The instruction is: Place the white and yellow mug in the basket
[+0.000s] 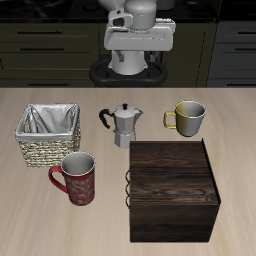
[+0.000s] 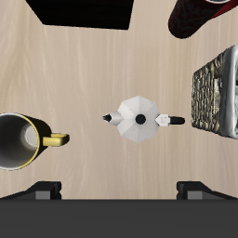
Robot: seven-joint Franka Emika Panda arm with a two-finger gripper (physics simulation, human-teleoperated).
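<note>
You're hovering the two-finger pincer (image 2: 119, 191) high over the silver moka pot (image 2: 139, 118), jaws spread wide and gripping nothing, with the off-white yellow-handled mug (image 2: 20, 141) standing off to one side and the tan wicker basket (image 2: 218, 91) opposite.

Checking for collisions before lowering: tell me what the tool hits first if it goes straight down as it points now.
Probably the silver moka pot, which sits centred in the wrist view directly below the tool. Depth is unclear, so treat this as likely rather than certain.
</note>
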